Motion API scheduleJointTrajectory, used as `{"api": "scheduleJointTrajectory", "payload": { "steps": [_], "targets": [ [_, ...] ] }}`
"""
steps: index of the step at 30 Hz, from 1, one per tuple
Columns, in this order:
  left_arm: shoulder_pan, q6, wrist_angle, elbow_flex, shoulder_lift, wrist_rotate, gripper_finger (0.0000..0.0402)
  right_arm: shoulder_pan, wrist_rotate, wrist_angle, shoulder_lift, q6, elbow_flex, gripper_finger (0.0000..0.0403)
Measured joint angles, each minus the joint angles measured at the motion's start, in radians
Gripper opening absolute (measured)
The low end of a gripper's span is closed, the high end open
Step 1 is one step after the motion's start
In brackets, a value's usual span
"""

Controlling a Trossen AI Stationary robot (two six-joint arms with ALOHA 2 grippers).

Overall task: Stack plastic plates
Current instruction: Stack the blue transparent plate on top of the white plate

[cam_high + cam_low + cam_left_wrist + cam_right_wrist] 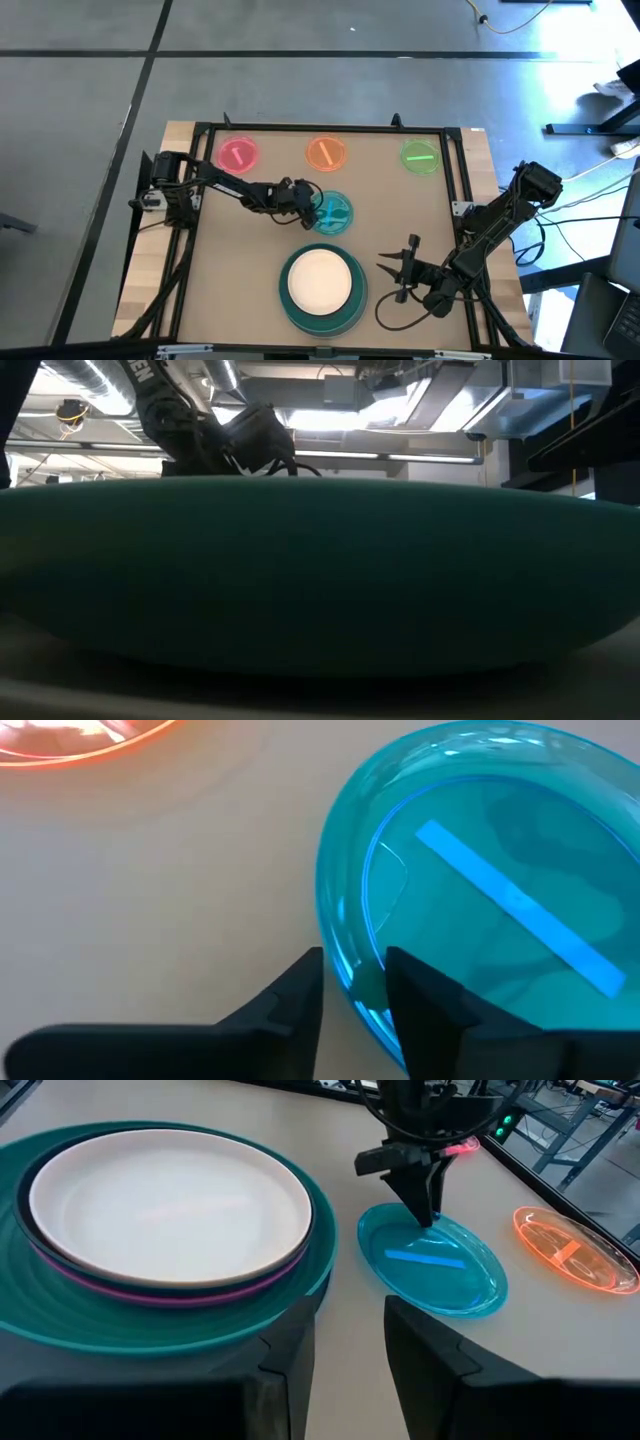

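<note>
On the tan table (250, 260), the clear blue plate (334, 212) is about to be gripped at its rim by the left gripper (312, 208), jaws closing on it (rim seen between them). A stack topped by the white plate (320, 277) lies nearby. The right gripper (400, 270), jaws released, is held beside the stack.

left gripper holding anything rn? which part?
Not yet: the left gripper is closing on the clear blue plate's rim, one finger inside the wall and one outside. The right gripper is open, holding nothing.
</note>
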Motion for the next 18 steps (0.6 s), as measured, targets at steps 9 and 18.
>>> {"api": "scheduleJointTrajectory", "payload": {
  "steps": [9,18],
  "targets": [
    [0.000,0.024,0.001,0.000,0.000,0.000,0.0061,0.000,0.000,0.000,0.000,-0.004,0.000,0.0113],
    [0.001,0.025,0.002,0.000,0.000,-0.028,0.0015,0.000,0.000,0.000,0.000,-0.004,0.000,0.0113]
  ]
}}
